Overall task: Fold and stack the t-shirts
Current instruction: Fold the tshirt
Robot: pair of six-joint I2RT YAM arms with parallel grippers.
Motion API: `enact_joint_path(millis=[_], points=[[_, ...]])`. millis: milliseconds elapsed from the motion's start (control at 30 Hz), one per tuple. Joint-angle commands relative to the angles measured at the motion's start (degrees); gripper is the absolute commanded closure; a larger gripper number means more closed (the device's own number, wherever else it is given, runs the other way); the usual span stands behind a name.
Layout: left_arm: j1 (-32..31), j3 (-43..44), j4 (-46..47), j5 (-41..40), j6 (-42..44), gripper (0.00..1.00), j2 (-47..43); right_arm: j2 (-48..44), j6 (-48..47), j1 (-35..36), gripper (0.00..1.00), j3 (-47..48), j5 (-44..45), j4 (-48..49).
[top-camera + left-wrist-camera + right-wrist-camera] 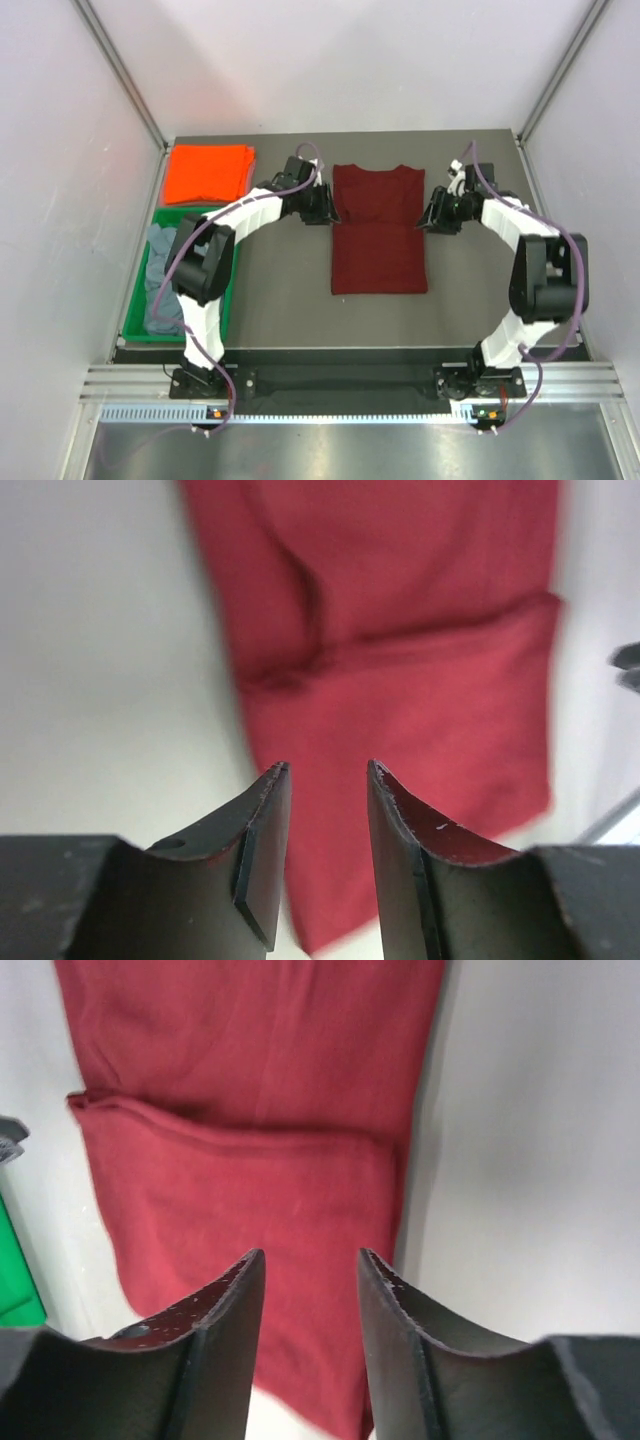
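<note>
maroon t-shirt (378, 235) is seen lying flat in the middle of the surface (280, 300), collar toward the far edge. no sleeve sticks out, so a narrow rectangle is formed. a cloth edge runs across it at about mid-length, where one layer is laid over another.

an orange t-shirt (208, 173) is seen folded at the far left corner. a grey-blue t-shirt (163, 285) is heaped, unfolded, in a green tray (150, 336) on the near side of it.

the left jaws are held just beside the maroon shirt's left edge and the right jaws just beside its right edge, both roughly level with the cross edge. in each wrist view the jaws are seen partly apart, with nothing between them and the cloth lying beyond the tips.

the step in hand is judged to be a crosswise fold. for it to be done well, both side edges should be pinched at matching height and all layers taken. the two arms should be moved together, so that the edges are met squarely and no wrinkle is dragged in. stacking is judged best left until the fold lies flat.
</note>
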Motion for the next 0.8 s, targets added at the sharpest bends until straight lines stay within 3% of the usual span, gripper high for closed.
enact_joint_path(millis=[0,200,400,767], points=[[1.62,4.07,-1.01,4.66,4.67,0.59,4.89,5.96,-3.76,-0.84,0.58,5.47,-4.29,2.4],[1.62,7.51,-2.5,2.57,8.88,0.58,8.85,10.72,-5.25,-0.84,0.64,6.97,-5.09,4.34],[1.97,7.78,-0.31,6.6,9.24,0.58,10.53,10.9,-6.48,-0.75,0.64,6.8,-1.85,3.82],[1.97,9.98,-0.92,5.72,9.68,0.62,12.46,10.72,-7.1,-2.58,0.64,7.5,1.33,4.25]])
